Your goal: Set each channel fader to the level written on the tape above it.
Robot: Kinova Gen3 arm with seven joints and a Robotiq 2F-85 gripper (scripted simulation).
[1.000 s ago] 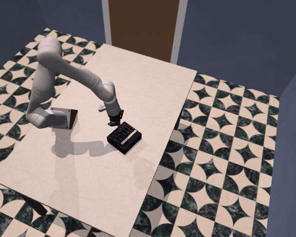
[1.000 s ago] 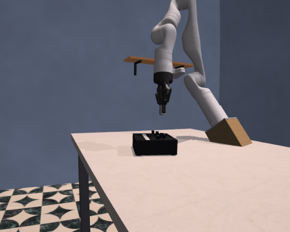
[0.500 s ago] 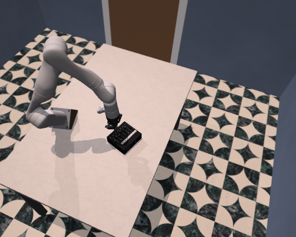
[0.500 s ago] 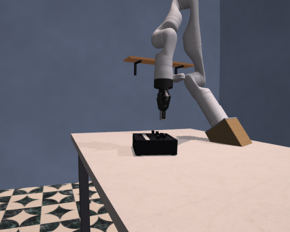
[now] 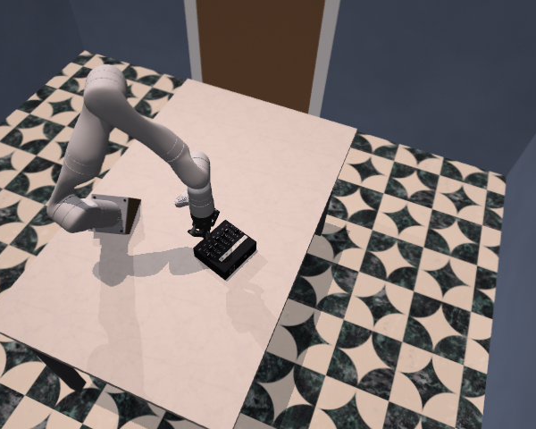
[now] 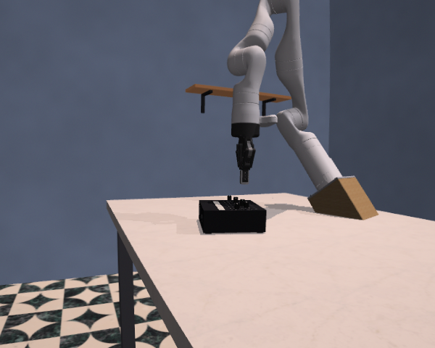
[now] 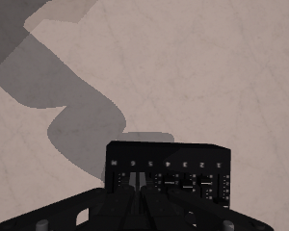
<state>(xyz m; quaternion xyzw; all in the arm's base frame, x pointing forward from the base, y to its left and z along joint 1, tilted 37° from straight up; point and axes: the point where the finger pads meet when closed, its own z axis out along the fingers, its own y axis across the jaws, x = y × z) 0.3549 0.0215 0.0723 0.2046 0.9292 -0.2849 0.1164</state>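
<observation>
Below end effector [image 6: 243, 180], fingers pressed together, empty: lighting desk [image 6: 232, 220], apart.

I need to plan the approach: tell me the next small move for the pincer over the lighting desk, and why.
Probably lower straight down, staying shut. The pincer hangs closed and empty above the lighting desk, with a clear gap to the fader caps in the exterior view. The wrist view shows its fingertips lined up over the faders near the left end. Which fader exactly is too small to tell.
</observation>
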